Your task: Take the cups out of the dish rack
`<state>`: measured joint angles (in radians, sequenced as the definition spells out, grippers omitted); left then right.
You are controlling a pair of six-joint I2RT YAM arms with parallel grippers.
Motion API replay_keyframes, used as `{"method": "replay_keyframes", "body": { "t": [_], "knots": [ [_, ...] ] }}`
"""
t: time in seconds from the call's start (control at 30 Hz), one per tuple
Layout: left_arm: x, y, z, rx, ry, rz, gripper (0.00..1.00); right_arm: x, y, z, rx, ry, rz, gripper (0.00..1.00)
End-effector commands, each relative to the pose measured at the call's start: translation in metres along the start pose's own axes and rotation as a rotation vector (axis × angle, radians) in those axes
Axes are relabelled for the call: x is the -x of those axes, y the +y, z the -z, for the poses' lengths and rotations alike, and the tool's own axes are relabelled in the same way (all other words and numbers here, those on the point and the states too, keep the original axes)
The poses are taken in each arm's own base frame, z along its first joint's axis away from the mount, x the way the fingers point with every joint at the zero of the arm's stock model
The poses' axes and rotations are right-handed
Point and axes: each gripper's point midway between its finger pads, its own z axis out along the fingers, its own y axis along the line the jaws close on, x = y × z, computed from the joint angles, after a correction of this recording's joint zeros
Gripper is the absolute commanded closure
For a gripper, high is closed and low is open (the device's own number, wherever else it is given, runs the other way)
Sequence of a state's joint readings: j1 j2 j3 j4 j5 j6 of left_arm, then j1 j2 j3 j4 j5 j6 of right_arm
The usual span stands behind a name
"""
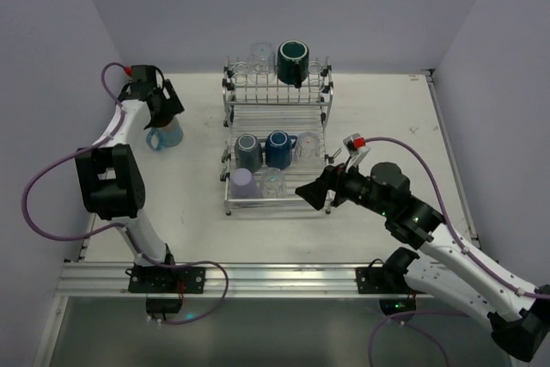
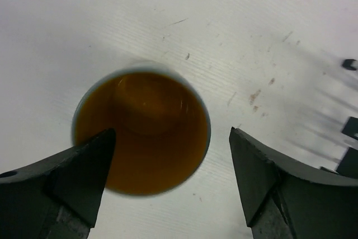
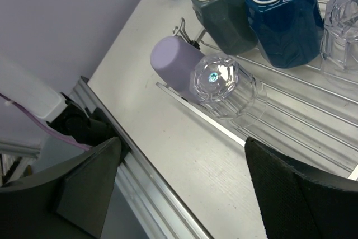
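The silver wire dish rack (image 1: 279,114) stands mid-table. Its raised rear tier holds a teal mug (image 1: 292,62) and a clear tumbler (image 1: 260,56). The lower tray holds a grey-teal mug (image 1: 247,153), a dark blue mug (image 1: 278,149), a clear tumbler (image 1: 306,145), a purple cup (image 1: 241,182) and another tumbler (image 1: 271,182). A light blue mug with orange inside (image 2: 141,130) stands upright on the table at far left, with my left gripper (image 2: 170,160) open just above it. My right gripper (image 3: 182,166) is open, well above the table beside the rack's front right corner, facing the purple cup (image 3: 170,62) and a tumbler (image 3: 224,85).
Purple walls close in the table on three sides. An aluminium rail (image 1: 258,277) runs along the near edge, with both arm bases bolted to it. Cables trail from each arm. The right wrist view shows the rack's front rail (image 3: 213,122) and the table edge (image 3: 151,183).
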<state>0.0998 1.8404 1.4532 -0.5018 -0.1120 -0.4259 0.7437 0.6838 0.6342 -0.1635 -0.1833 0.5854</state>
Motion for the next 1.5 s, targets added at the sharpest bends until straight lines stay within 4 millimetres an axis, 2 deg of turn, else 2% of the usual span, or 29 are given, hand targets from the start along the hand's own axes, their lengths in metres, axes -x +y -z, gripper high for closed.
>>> {"method": "replay_keyframes", "body": {
  "t": [0.0, 0.07, 0.13, 0.17, 0.2, 0.23, 0.27, 0.3, 0.33, 0.37, 0.4, 0.43, 0.47, 0.5, 0.53, 0.6, 0.63, 0.67, 0.7, 0.73, 0.8, 0.87, 1.03, 1.13, 1.23, 1.27, 1.33, 1.4, 1.47],
  "knots": [
    [0.049, -0.024, 0.058, -0.143, -0.167, 0.025, 0.12, 0.009, 0.016, -0.007, 0.054, 0.016, 0.056, 0.11],
    [0.063, -0.032, 0.085, -0.201, -0.239, 0.038, 0.09, 0.012, 0.016, -0.012, 0.04, 0.015, 0.07, 0.16],
    [0.06, -0.04, 0.097, -0.27, -0.253, 0.052, 0.07, 0.013, 0.012, -0.021, -0.005, 0.032, 0.087, 0.18],
    [0.063, -0.045, 0.118, -0.314, -0.29, 0.065, 0.06, 0.009, 0.014, -0.024, -0.008, 0.048, 0.12, 0.17],
    [0.046, -0.048, 0.118, -0.356, -0.256, 0.067, 0.06, 0.016, 0.018, -0.027, -0.014, 0.04, 0.14, 0.15],
    [0.051, -0.054, 0.141, -0.415, -0.315, 0.07, 0.05, 0.007, 0.013, -0.035, -0.055, 0.074, 0.159, 0.1],
    [0.046, -0.061, 0.152, -0.466, -0.326, 0.072, 0.05, 0.005, 0.01, -0.04, -0.071, 0.093, 0.196, 0.06],
    [0.019, -0.066, 0.149, -0.518, -0.275, 0.06, 0.05, 0.009, 0.014, -0.044, -0.078, 0.097, 0.219, 0.03],
    [0.015, -0.072, 0.16, -0.566, -0.304, 0.049, 0.05, -0.002, 0.006, -0.053, -0.113, 0.149, 0.238, 0.01],
    [0.009, -0.079, 0.185, -0.623, -0.335, 0.032, 0.05, -0.005, 0.001, -0.058, -0.146, 0.16, 0.276, 0.01],
    [-0.013, -0.083, 0.185, -0.667, -0.299, 0.018, 0.04, -0.002, 0.002, -0.063, -0.158, 0.165, 0.292, 0.01],
    [-0.019, -0.085, 0.207, -0.719, -0.333, 0.006, 0.04, -0.012, -0.006, -0.07, -0.189, 0.206, 0.305, 0.01],
    [-0.046, -0.09, 0.208, -0.777, -0.285, -0.015, 0.04, -0.009, -0.013, -0.073, -0.23, 0.197, 0.32, 0.01],
    [-0.051, -0.091, 0.216, -0.815, -0.297, -0.027, 0.04, -0.008, -0.013, -0.077, -0.239, 0.198, 0.327, 0.01],
    [-0.059, -0.092, 0.233, -0.861, -0.32, -0.051, 0.04, -0.009, -0.015, -0.08, -0.245, 0.202, 0.334, 0.01],
    [-0.089, -0.094, 0.24, -0.928, -0.279, -0.104, 0.04, -0.013, -0.021, -0.09, -0.268, 0.223, 0.348, 0.01],
    [-0.093, -0.092, 0.252, -0.954, -0.306, -0.124, 0.04, -0.016, -0.022, -0.093, -0.273, 0.241, 0.354, 0.01],
    [-0.099, -0.089, 0.254, -0.963, -0.311, -0.146, 0.04, -0.025, -0.028, -0.1, -0.284, 0.277, 0.362, 0.01],
    [-0.108, -0.087, 0.253, -0.969, -0.293, -0.159, 0.04, -0.025, -0.027, -0.104, -0.288, 0.284, 0.366, 0.01],
    [-0.111, -0.085, 0.259, -0.976, -0.308, -0.173, 0.04, -0.028, -0.028, -0.108, -0.294, 0.293, 0.369, 0.01],
    [-0.119, -0.08, 0.256, -0.963, -0.306, -0.186, 0.04, -0.035, -0.032, -0.118, -0.305, 0.322, 0.378, 0.01],
    [-0.121, -0.076, 0.258, -0.956, -0.329, -0.196, 0.04, -0.039, -0.034, -0.124, -0.309, 0.339, 0.381, 0.01],
    [-0.132, -0.075, 0.245, -0.943, -0.292, -0.209, 0.04, -0.046, -0.043, -0.139, -0.343, 0.36, 0.394, 0.01],
    [-0.134, -0.08, 0.252, -0.976, -0.276, -0.222, 0.05, -0.048, -0.048, -0.145, -0.361, 0.365, 0.402, 0.02],
    [-0.132, -0.086, 0.271, -1.023, -0.272, -0.24, 0.06, -0.048, -0.048, -0.149, -0.364, 0.366, 0.4, 0.13],
    [-0.132, -0.09, 0.281, -1.056, -0.269, -0.251, 0.06, -0.046, -0.048, -0.149, -0.371, 0.359, 0.4, 0.27],
    [-0.136, -0.093, 0.29, -1.095, -0.242, -0.258, 0.07, -0.043, -0.046, -0.144, -0.383, 0.346, 0.402, 0.47],
    [-0.142, -0.096, 0.304, -1.154, -0.21, -0.268, 0.08, -0.031, -0.041, -0.133, -0.388, 0.297, 0.391, 0.62],
    [-0.149, -0.1, 0.318, -1.221, -0.171, -0.279, 0.09, -0.013, -0.028, -0.121, -0.361, 0.231, 0.364, 0.66]
  ]
}}
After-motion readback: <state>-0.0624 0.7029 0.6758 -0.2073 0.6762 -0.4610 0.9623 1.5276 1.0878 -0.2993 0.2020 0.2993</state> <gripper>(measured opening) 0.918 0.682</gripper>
